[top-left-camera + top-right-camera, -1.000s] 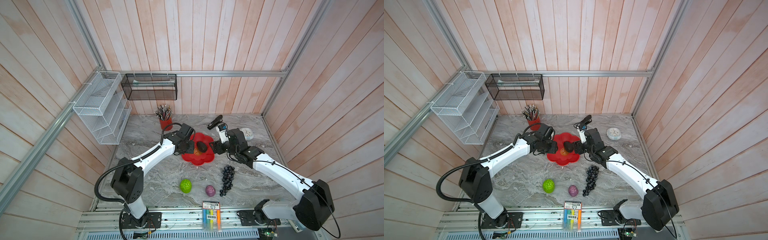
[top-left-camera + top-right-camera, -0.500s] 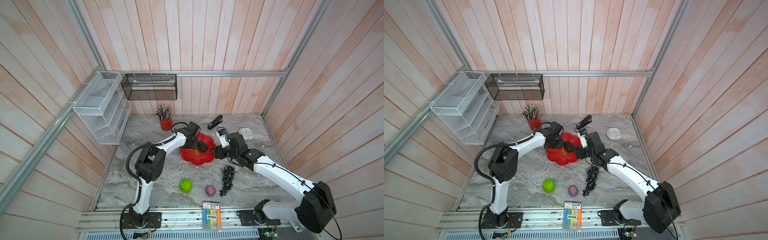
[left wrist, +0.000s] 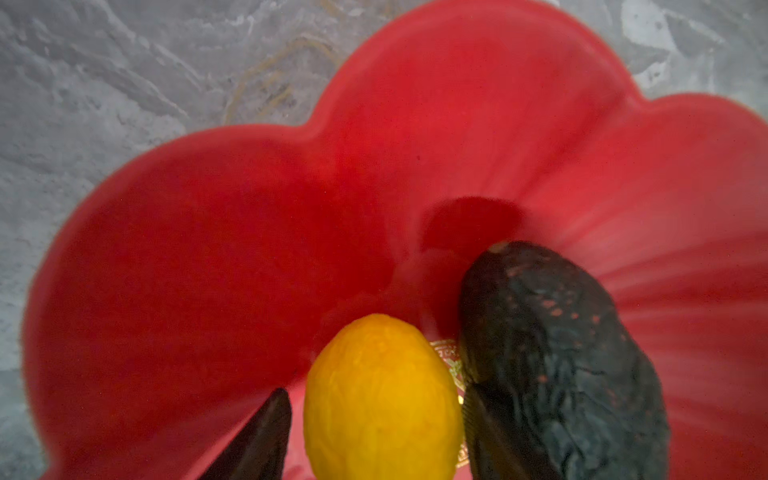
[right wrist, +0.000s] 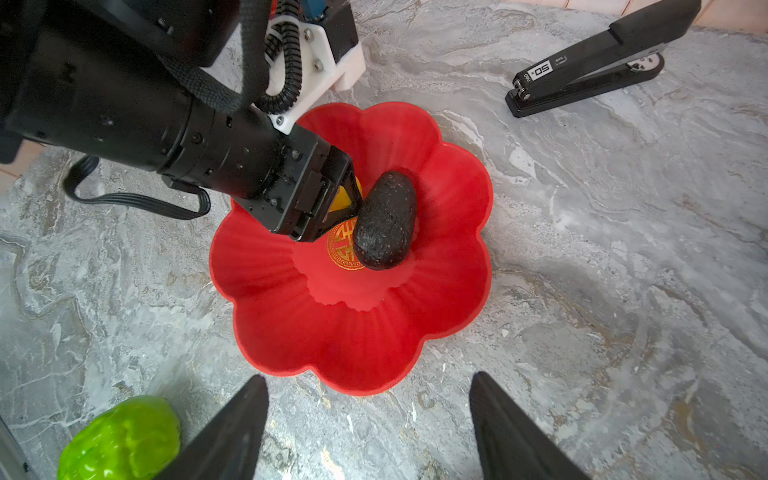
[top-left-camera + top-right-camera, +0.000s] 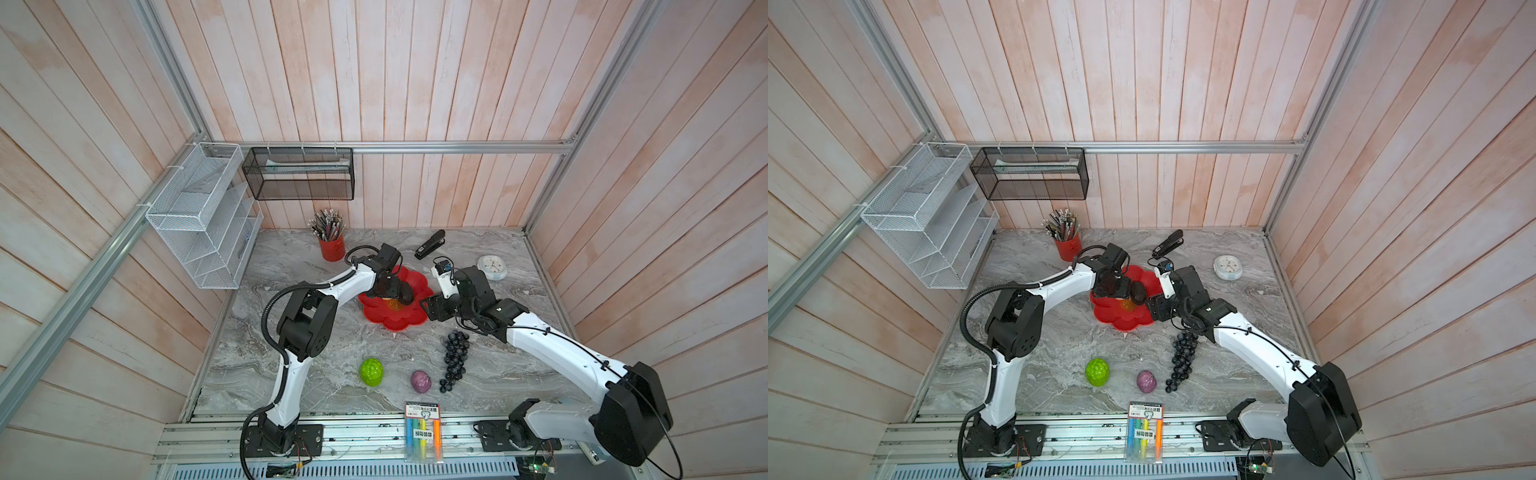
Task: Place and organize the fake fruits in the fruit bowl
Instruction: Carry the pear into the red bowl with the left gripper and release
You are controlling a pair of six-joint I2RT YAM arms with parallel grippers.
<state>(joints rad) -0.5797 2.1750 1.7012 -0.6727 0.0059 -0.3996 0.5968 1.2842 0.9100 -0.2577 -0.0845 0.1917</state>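
Pale pink wood-plank walls (image 5: 374,83), framed by aluminium rails (image 5: 457,146), enclose a grey marbled tabletop (image 5: 498,386). A white wire file rack (image 5: 199,232) and a black mesh basket (image 5: 299,174) hang on them, evenly lit.

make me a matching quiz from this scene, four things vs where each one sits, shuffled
Things
1. dark brown-black avocado-like oval fruit
2. bumpy bright green plastic fruit
3. long dark grape bunch
4. black stapler

Places
a. at the back, between the red cylindrical pencil cup and the white round clock
b. inside the red scalloped dish, beside the yellow-orange round fruit
c. on the grey marble table, left of the small purple fruit in both top views
d. on the table, right of the purple fruit

Pairs: 1-b, 2-c, 3-d, 4-a
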